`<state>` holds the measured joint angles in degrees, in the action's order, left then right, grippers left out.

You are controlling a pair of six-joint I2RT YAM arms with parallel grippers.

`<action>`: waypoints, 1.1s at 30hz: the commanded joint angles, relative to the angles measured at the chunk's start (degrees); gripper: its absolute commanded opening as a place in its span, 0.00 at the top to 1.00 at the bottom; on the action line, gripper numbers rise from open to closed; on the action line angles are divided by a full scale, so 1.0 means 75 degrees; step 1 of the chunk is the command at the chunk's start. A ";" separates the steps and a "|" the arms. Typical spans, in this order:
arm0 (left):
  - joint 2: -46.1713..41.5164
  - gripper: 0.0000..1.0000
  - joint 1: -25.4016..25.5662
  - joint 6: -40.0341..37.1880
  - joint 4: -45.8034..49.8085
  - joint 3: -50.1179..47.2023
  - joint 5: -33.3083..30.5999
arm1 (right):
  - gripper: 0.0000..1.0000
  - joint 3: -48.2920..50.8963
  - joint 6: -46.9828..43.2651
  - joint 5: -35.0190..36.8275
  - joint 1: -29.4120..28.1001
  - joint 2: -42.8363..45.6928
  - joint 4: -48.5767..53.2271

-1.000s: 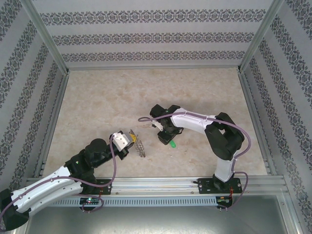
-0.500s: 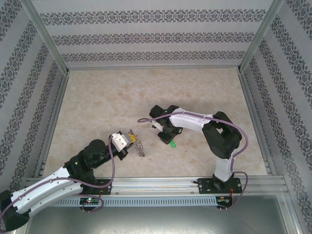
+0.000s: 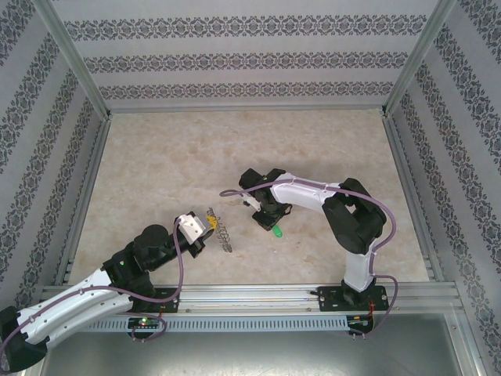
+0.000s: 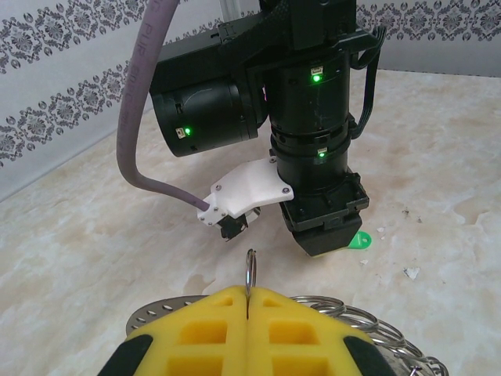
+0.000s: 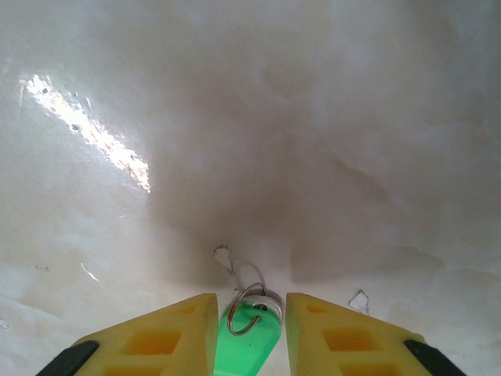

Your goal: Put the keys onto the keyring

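Fingers (image 5: pixel 156 337) of the right gripper (image 5: pixel 250 301) stand apart, one on each side of the green key (image 5: pixel 252 341), very close to it; we cannot say that they press it yet. This key lies flat on the table (image 3: pixel 156 172), near the middle and a little to the right, with a small wire loop (image 5: pixel 249 313) on its head.

We judge the step in hand to be the pick-up of the key. To do it well, we would keep the fingers low against the table, close them on the green head itself and not on the thin loop, and lift straight up so that the key does not twist or slip out.

At the left gripper (image 4: pixel 248 291), the yellow pads (image 4: pixel 207 329) are pressed together on the keyring (image 4: pixel 337 312), and a thin bit of wire stands up between them. That grip should be kept firm, because the ring must not turn when the key comes to it.

As for containers, we see none: the key rests directly on the marble surface.
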<state>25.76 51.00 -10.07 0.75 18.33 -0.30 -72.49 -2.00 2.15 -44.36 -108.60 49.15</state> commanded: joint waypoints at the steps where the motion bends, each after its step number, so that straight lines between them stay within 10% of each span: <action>1: -0.0130 1.00 0.0087 -0.0006 -0.0428 -0.0060 -0.0078 | 0.74 -0.0072 -0.0124 0.0175 0.0069 -0.0167 0.0189; 33: -0.0241 1.00 0.0090 -0.0029 -0.0423 -0.0084 -0.0090 | 0.81 0.0044 -0.0092 0.0103 0.0137 -0.0100 0.0016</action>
<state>24.64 51.00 -10.07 0.78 18.06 -0.32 -72.25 -2.17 2.17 -43.62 -109.78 49.01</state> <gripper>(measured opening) 0.060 0.186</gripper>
